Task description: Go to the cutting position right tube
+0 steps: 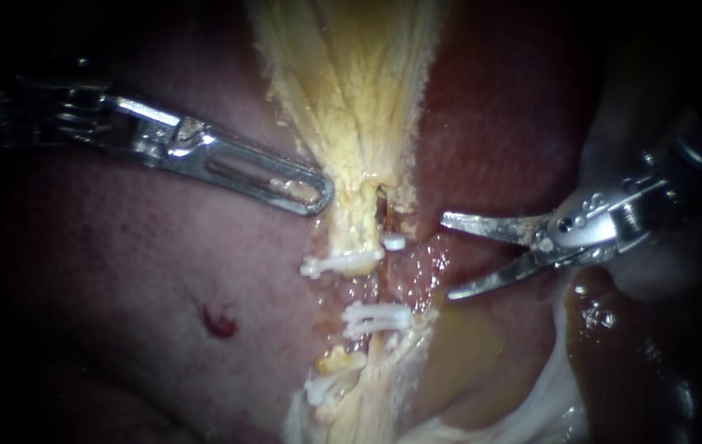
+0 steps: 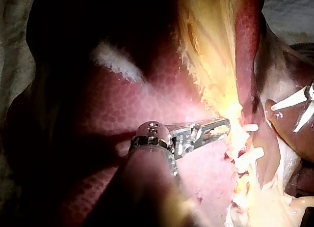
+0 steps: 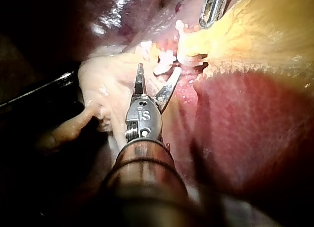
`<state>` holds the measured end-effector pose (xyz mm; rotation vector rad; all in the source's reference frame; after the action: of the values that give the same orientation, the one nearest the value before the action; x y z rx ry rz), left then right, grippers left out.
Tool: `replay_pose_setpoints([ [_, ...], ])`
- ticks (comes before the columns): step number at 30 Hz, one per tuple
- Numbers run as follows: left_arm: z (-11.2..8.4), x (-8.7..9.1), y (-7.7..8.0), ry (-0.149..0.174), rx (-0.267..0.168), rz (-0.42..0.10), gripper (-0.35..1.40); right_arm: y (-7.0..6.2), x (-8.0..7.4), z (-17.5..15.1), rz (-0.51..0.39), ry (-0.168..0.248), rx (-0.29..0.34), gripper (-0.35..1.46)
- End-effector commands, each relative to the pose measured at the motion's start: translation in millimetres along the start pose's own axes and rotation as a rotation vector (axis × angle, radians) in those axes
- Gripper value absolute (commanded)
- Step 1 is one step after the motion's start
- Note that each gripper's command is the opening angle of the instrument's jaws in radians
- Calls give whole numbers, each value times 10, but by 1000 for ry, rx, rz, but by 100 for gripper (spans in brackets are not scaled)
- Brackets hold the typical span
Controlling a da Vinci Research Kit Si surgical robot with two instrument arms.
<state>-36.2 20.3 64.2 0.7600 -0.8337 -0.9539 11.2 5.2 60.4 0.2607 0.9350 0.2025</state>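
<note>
The yellow gallbladder (image 1: 351,74) narrows into a pale left tube (image 1: 353,226) and a thin right tube (image 1: 385,279). White clips (image 1: 341,263) (image 1: 377,316) cross them, with a small clip (image 1: 394,242) on the right tube. My left instrument (image 1: 318,193) has its slotted jaws shut on the gallbladder's narrow end, also seen in the left wrist view (image 2: 223,127). My right instrument (image 1: 447,256) has two blades standing open just right of the clipped tubes, nothing between them. In the right wrist view those blades (image 3: 156,84) stop short of the clips (image 3: 167,65).
Dark red liver (image 1: 121,271) lies on both sides, with a small red spot (image 1: 219,321) at lower left. Pale white tissue (image 1: 532,411) and a lower clip (image 1: 318,386) sit below. My left instrument's tip (image 3: 213,8) shows beyond the clips in the right wrist view.
</note>
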Motion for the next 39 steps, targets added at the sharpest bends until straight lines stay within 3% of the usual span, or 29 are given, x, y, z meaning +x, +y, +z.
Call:
replay_pose_setpoints([
  [1, -1, 0, 0, 0, 1, 0, -35, 0, 0, 0, 0, 0, 1, 144],
  [7, -22, -1, -1, 3, 6, -6, -35, 0, 0, 1, 0, 0, 1, 144],
  [13, -72, -12, -5, -23, -22, -15, -35, 0, 1, 2, 0, 2, 6, 144],
  [17, -94, -21, -5, -36, -41, -25, -35, 0, 1, 3, 1, 4, 14, 144],
  [22, -93, -20, -3, -41, -43, -27, -35, -2, 0, 9, -1, 9, 35, 144],
  [26, -92, -20, -3, -41, -43, -26, -35, -6, -5, 19, 21, 11, 105, 144],
  [32, -92, -20, -2, -41, -43, -26, -35, -16, -22, 44, 99, -49, 163, 144],
  [39, -91, -20, -2, -41, -43, -26, -35, -22, -50, 77, 185, -72, 215, 144],
])
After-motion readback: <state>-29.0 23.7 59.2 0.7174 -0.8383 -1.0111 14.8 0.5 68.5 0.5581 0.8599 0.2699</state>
